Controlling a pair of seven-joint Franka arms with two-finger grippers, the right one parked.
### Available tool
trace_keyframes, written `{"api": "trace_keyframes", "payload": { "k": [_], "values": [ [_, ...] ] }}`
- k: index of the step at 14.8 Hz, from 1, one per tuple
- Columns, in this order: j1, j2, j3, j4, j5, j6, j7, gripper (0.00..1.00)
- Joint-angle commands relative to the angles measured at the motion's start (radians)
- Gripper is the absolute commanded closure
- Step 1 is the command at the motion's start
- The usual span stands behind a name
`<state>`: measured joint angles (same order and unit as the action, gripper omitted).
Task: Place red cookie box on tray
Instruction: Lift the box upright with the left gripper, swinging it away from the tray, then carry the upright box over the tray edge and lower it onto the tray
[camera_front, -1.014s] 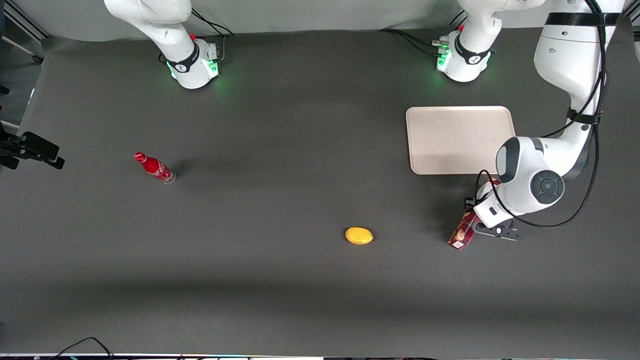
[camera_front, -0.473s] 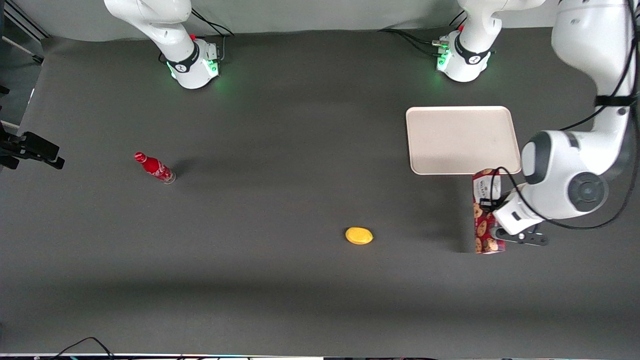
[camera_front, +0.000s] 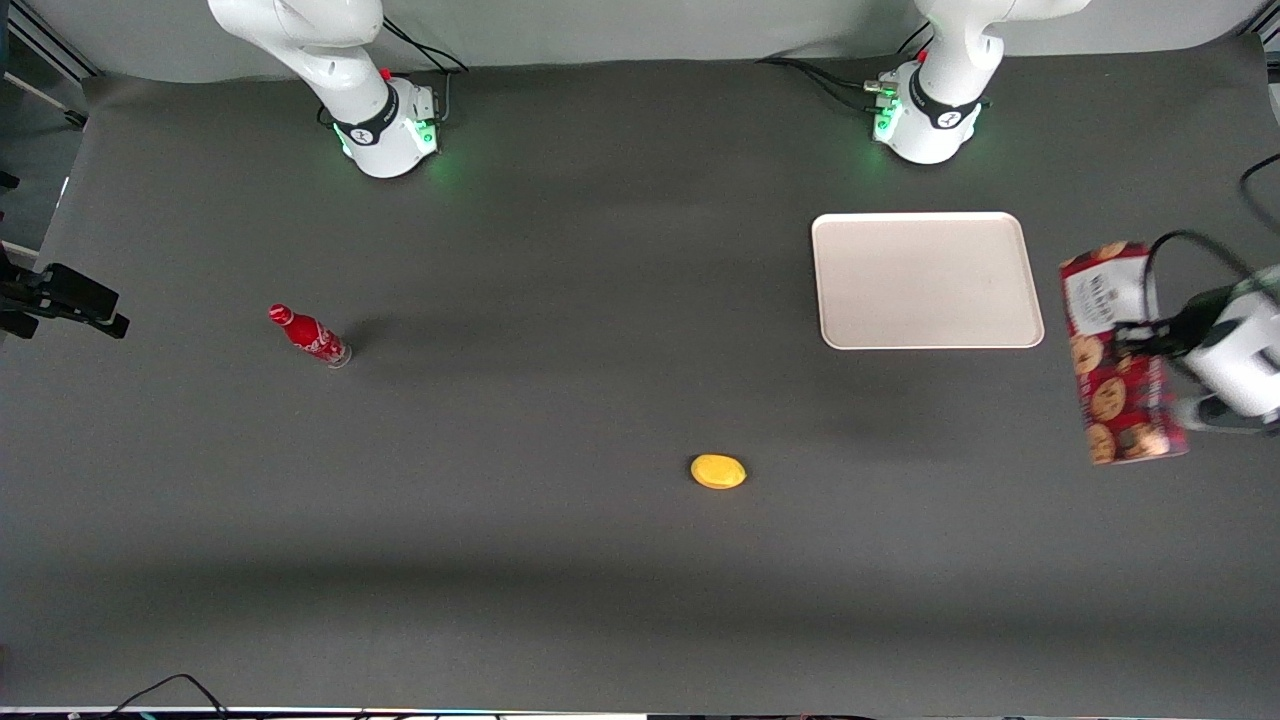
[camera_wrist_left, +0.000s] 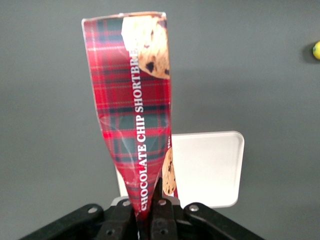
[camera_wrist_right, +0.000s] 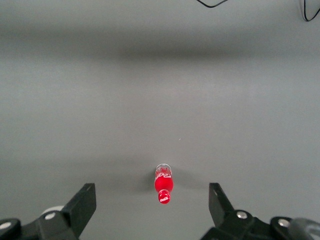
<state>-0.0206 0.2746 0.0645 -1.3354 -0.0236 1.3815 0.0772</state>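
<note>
- I have the gripper (camera_wrist_left: 147, 212) clenched on the red cookie box (camera_front: 1122, 352), which hangs in the air at the right edge of the front view, beside the tray (camera_front: 925, 338) and not over it.
- In the wrist view the fingers (camera_wrist_left: 161, 216) pinch the carton near the middle of one long side, and the cardboard looks squeezed in at the grasp.
- My worry is that this mid-side grip lets the long box swing or slide out during the carry, since both its ends hang free.
- A second risk is setting it down with one end over the low rim, so it tips off onto the table (camera_front: 600, 560); the box has to travel toward the frame's centre first.
- The tray is bare and nothing lies between it and the box.
- The yellow object (camera_front: 718, 471) and the red bottle (camera_front: 309, 335) sit well apart from the path, lower centre and left of the front view.
- Most of the working arm is cut off at the right edge of the front view.
- The box is plain to see there, and it hangs well above the table.
</note>
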Motion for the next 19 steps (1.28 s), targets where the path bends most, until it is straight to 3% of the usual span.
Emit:
{"api": "trace_keyframes", "payload": {
  "k": [1,3,5,8,15,19],
  "values": [
    [-0.01,-0.101,0.063,-0.021,0.03,-0.159,-0.031,1.0],
    [-0.009,-0.237,0.063,-0.236,0.094,-0.109,-0.024,1.0],
    [-0.007,-0.355,0.066,-0.46,0.099,-0.003,-0.011,1.0],
    [-0.004,-0.428,0.081,-0.736,0.1,0.189,0.03,1.0],
    [-0.001,-0.439,0.146,-1.198,0.162,0.728,0.087,1.0],
    [-0.001,-0.43,0.181,-1.312,0.197,0.895,0.088,1.0]
  ]
}}
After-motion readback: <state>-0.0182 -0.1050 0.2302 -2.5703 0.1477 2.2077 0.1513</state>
